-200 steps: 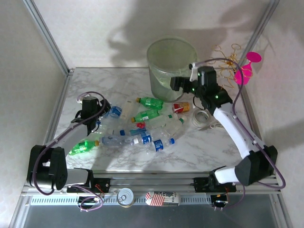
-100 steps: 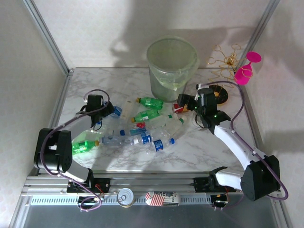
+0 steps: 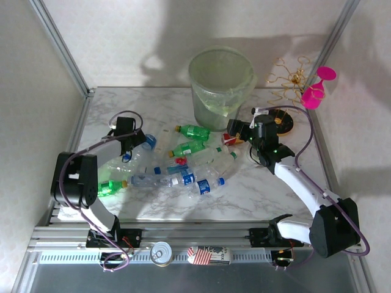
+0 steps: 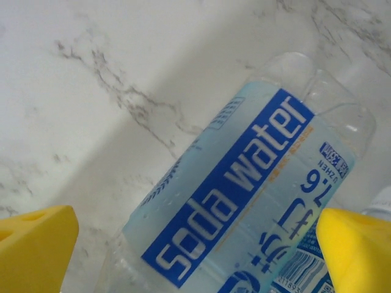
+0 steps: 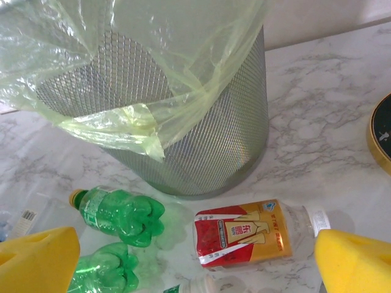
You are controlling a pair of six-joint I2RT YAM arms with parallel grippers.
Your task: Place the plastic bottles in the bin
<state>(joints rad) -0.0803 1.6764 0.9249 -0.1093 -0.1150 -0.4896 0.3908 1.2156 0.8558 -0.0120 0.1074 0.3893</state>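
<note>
The right gripper (image 3: 235,130) has come down from the bin (image 3: 221,85) rim but is still well above the desk (image 3: 263,189), fingers (image 5: 36,262) spread either side of the red-yellow bottle (image 5: 244,235), so a fresh pick looks under way. That bottle lies on its side just beside the bin's base, neck pointing right in the wrist view. The left gripper (image 3: 135,141), also spread, has moved in over a soda water bottle (image 4: 244,195) lying diagonally between its fingers.
</note>
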